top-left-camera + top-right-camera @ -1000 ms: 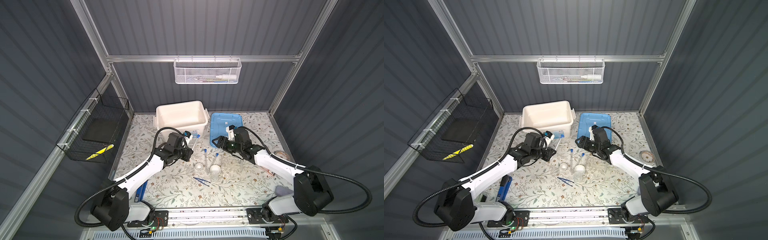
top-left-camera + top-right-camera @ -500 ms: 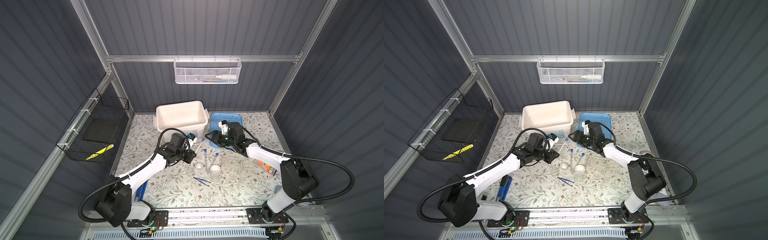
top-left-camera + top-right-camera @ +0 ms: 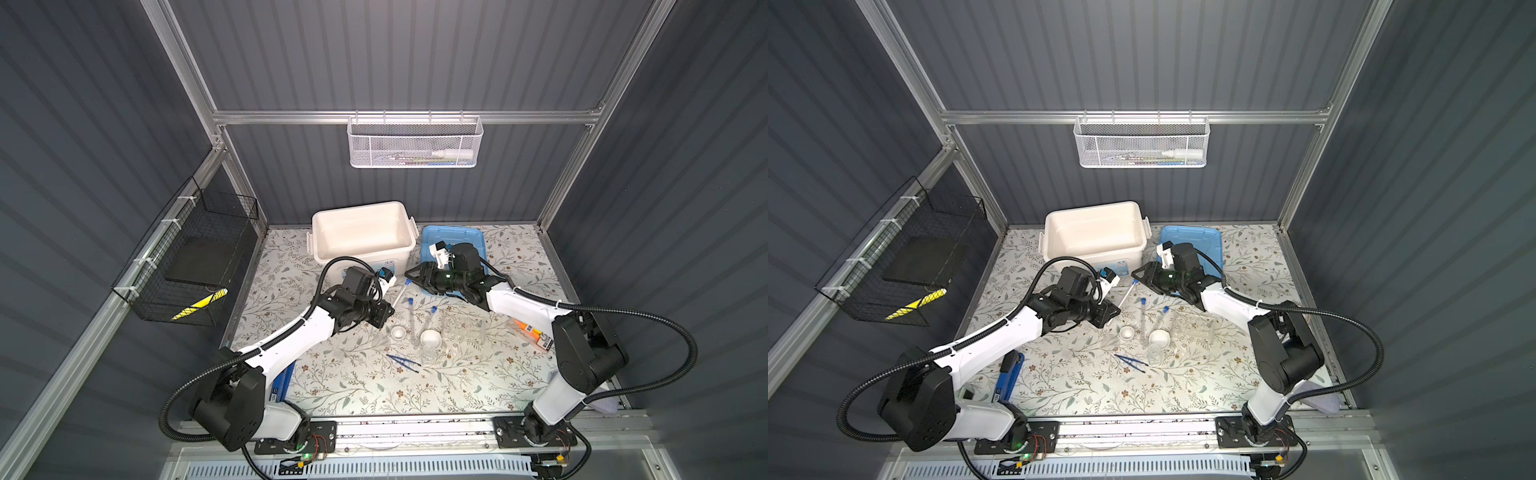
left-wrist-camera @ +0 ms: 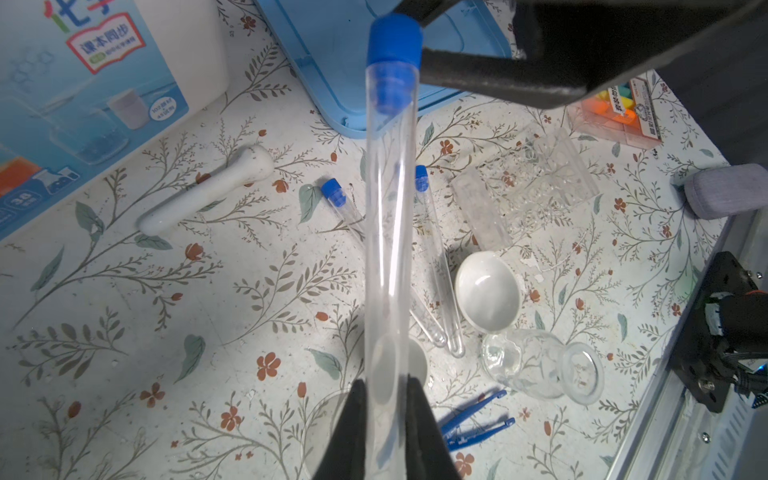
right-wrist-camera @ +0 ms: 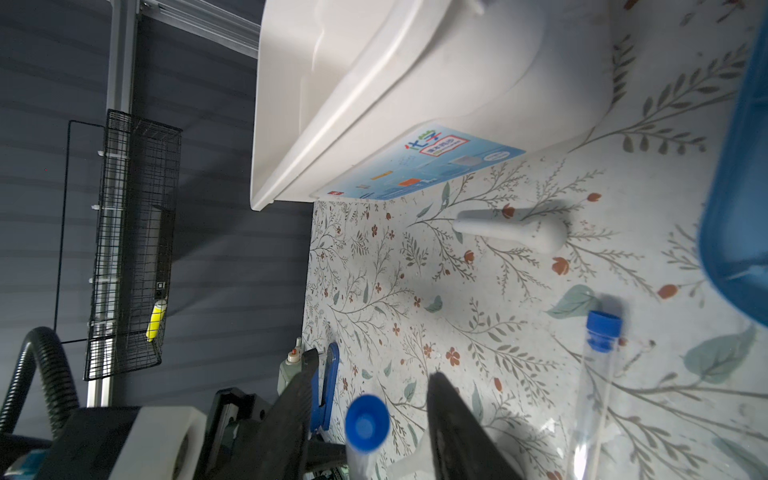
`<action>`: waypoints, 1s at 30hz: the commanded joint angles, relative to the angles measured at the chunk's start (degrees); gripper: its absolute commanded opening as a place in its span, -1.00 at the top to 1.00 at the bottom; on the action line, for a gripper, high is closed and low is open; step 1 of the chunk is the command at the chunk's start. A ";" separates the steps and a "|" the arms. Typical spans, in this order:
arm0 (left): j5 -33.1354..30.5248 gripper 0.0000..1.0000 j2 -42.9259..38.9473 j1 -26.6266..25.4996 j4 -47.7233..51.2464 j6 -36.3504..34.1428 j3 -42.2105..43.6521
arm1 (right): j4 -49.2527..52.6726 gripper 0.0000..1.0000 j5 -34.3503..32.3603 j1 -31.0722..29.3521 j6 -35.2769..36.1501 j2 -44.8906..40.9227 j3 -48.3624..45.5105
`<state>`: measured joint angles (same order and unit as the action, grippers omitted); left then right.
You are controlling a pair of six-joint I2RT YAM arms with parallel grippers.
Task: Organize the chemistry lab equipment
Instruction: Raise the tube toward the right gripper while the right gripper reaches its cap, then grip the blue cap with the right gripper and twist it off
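The left gripper pinches the base of a slim test tube, likely light, slick and brittle, slanting above the table near the white bin, as the right gripper, jaws spread, flanks its grippier-looking blue cap.

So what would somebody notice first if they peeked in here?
Probably the test tube held up in the air between the two arms. The left pincer is shut on its clear end, and the right pincer stands open around its blue cap. After that, the big white bin at the back of the flowery table.
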<state>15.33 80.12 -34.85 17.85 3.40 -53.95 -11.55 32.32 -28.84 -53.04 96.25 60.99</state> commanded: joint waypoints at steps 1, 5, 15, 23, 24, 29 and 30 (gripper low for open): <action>1.16 0.73 0.69 -0.39 0.02 -0.86 -1.41 | 0.21 0.12 2.44 -0.51 -0.31 0.98 1.50; 1.10 0.73 0.92 -0.39 -0.42 -0.28 -1.10 | 0.60 0.20 4.22 -0.82 -0.53 1.63 1.56; 1.08 0.73 0.51 -0.37 -0.50 -0.28 -0.62 | 2.17 0.29 4.25 -1.06 0.36 1.85 1.89; 1.04 0.73 0.28 -0.39 -0.41 -0.83 -0.45 | 1.88 0.29 2.57 -1.12 0.49 1.87 2.43; 1.14 0.73 0.21 -0.46 -0.40 -0.86 -0.46 | 1.97 0.28 2.54 -1.12 0.52 1.93 2.54; 1.29 0.73 0.36 -0.48 -0.38 -0.94 -0.40 | 1.93 0.30 2.57 -1.13 0.59 2.10 2.88; 1.28 0.73 0.39 -0.48 -0.37 -0.94 -0.31 | 1.97 0.32 2.65 -1.06 0.58 2.06 2.97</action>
<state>15.33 80.40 -34.85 17.52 3.40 -53.95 -9.72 35.24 -29.69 -53.52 98.02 62.70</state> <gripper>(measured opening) 0.165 0.345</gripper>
